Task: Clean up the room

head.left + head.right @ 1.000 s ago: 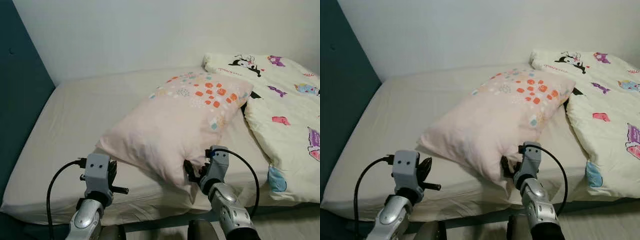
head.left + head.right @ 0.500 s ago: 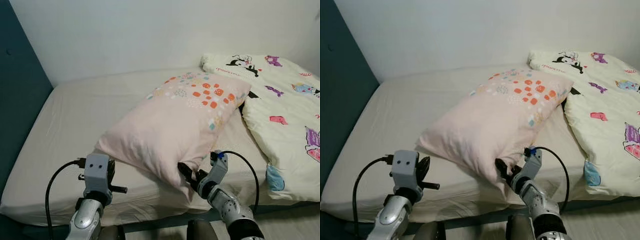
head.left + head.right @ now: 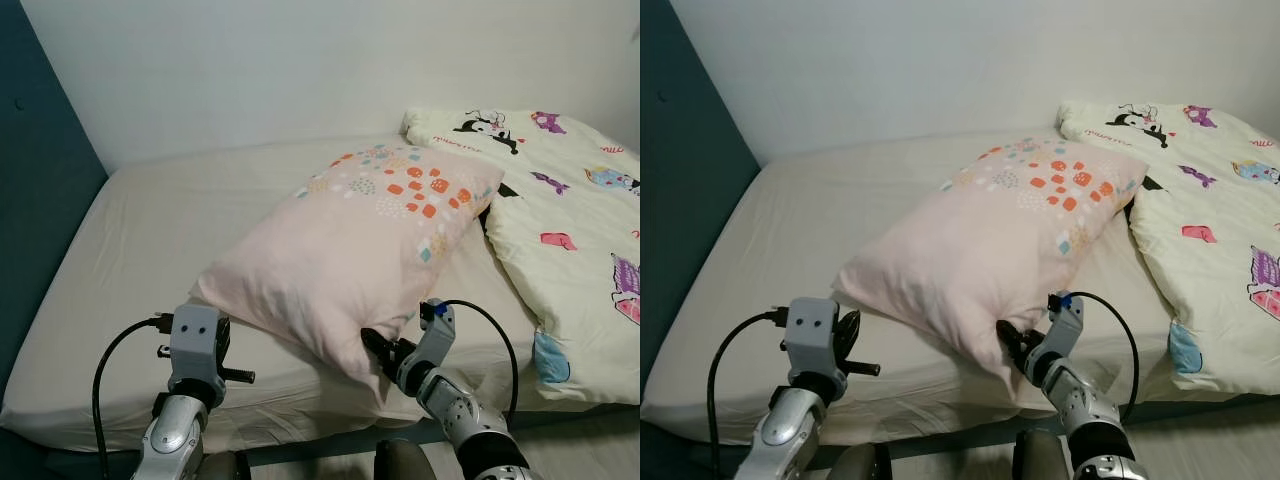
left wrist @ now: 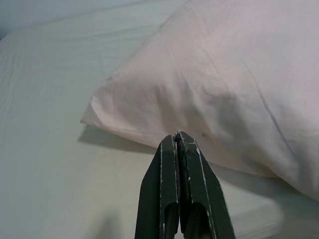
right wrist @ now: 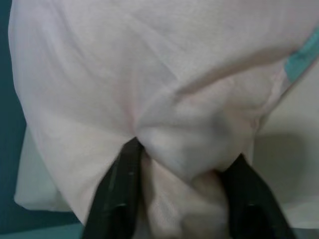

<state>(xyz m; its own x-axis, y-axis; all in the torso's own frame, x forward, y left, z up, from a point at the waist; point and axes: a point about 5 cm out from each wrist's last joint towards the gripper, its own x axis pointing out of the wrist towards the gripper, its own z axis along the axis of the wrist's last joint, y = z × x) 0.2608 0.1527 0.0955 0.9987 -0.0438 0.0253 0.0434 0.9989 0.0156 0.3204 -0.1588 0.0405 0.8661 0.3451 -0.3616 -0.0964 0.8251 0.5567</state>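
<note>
Right gripper (image 3: 375,345) reaches forward and up from the near edge of the bed (image 3: 150,230), wrist bent, its two black fingers (image 5: 122,184) pressed into the near lower corner of the pillow (image 3: 360,250). The right wrist view shows pink fabric bunched between the fingers, which stand somewhat apart and clamp a fold of the pillow. Left gripper (image 4: 180,142) is raised over the bed's front edge, forearm upright, its fingers pressed together with nothing between them; their tips point at the pillow's near left corner, just short of it and not touching.

The pillow lies ahead of both grippers, slanting from the right gripper's hold up and away to the right. It is pale pink and plump, with its far end printed in orange, teal and grey dots; creases radiate from the pinched corner. Its near left corner rests on the cream sheet ahead of the left gripper. Beyond the right gripper, to its right, a cream quilt (image 3: 570,220) with cartoon prints lies beside the pillow's far end.
</note>
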